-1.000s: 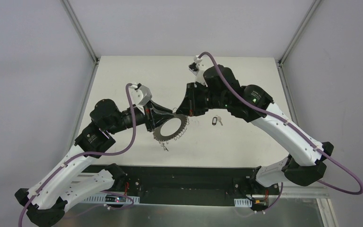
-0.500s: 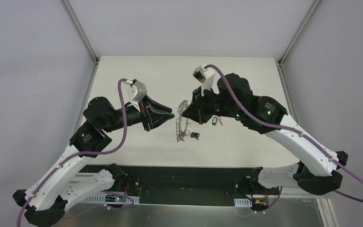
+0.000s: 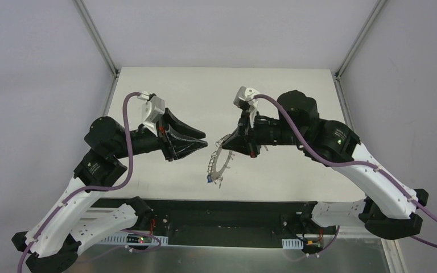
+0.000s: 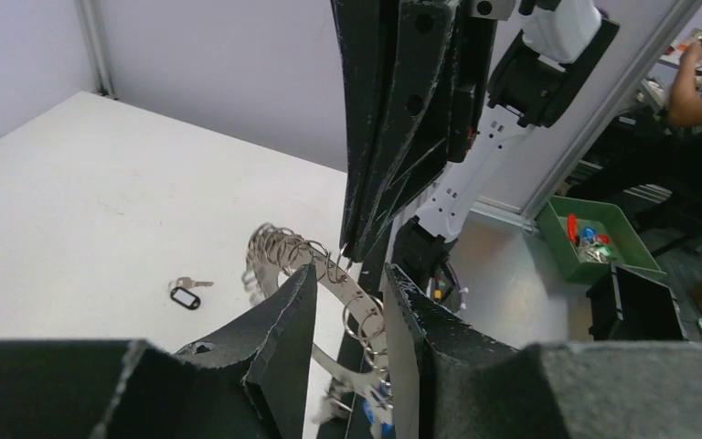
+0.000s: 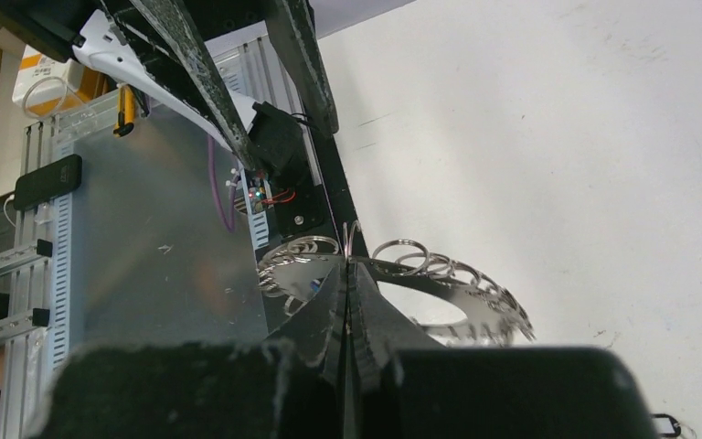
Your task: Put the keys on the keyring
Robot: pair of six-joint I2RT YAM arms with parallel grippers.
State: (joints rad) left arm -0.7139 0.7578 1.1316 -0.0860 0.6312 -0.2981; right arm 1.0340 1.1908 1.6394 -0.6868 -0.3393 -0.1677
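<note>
Right gripper (image 5: 348, 265): fingers pressed together, clamped on the top rim of the flat grey metal keyring with a wide centre hole and small wire loops round its rim (image 5: 475, 306). Ring is held clear of the white table (image 3: 165, 85) and hangs down from the grip, tilted, a narrow open oval in the top view. A blue plastic tag (image 3: 210, 178) dangles at its lowest point; can't make out the key on it.

Left gripper (image 4: 349, 274): fingers apart, nothing between them. Tips point at the ring just beside it, not touching. Both grippers face each other over the middle of the table, the ring between them.

One small silver key with a black oblong tag (image 4: 183, 294) lies loose on the table past the ring, well apart from both grippers.

Left wrist view background: green plastic bin (image 4: 594, 233) holding small coloured items, off the table.
</note>
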